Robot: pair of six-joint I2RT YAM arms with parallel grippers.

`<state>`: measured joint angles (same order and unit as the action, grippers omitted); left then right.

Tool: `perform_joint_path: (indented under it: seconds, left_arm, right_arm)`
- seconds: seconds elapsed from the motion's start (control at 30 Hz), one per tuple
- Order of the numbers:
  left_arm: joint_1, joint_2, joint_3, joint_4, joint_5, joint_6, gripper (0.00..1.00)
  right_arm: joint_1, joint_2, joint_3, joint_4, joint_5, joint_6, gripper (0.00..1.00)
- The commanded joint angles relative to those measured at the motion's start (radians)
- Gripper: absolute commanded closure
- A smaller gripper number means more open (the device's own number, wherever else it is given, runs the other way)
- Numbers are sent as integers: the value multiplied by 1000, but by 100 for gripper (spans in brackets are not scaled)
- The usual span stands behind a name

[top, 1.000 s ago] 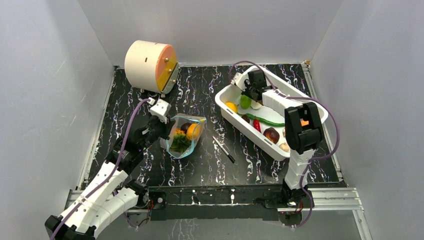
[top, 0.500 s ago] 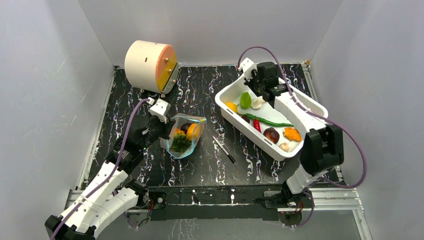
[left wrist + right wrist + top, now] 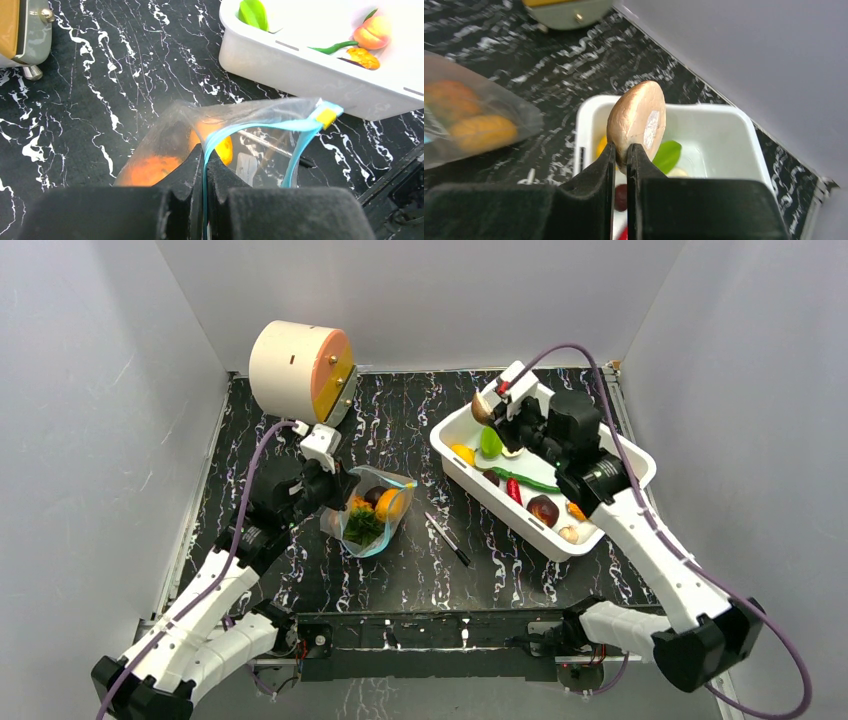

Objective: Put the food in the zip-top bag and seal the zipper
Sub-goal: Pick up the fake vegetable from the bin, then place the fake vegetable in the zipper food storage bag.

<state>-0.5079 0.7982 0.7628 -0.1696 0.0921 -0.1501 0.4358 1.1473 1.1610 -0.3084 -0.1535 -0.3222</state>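
The clear zip-top bag lies left of centre, holding an orange fruit, a dark purple piece and a pineapple's green crown. My left gripper is shut on its blue-teal zipper and holds that edge up; the strip runs between the jaws. My right gripper is shut on a brown rounded toy food, held above the far left corner of the white tub. The jaws pinch its lower edge.
The tub holds a yellow piece, a green piece, a red chili, a green bean and a dark purple piece. A black pen lies between bag and tub. A cream and orange drum stands at the back left.
My right arm has swung its elbow out to the right and lifted the brown food out of the tub's far end. My left arm has shifted slightly, still holding the bag.
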Motion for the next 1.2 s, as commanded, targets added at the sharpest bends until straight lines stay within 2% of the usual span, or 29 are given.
perform_joint_path:
  seconds: [0.0, 0.27, 0.53, 0.9, 1.17]
  left_arm:
    - [-3, 23, 78, -24, 29, -69, 100]
    - [-2, 93, 162, -50, 3, -108, 100]
    - [-3, 173, 237, -88, -22, -170, 100]
    - [-3, 162, 258, -120, -45, -184, 100]
    - [-2, 140, 273, -155, -77, -154, 100]
  right_arm:
    - [47, -100, -39, 84, -195, 105, 100]
    - [136, -191, -129, 280, -411, 274, 100]
    - [271, -161, -204, 496, -459, 341, 100]
    - [410, 30, -200, 606, -380, 343, 100]
    - [436, 139, -185, 559, -286, 298, 100]
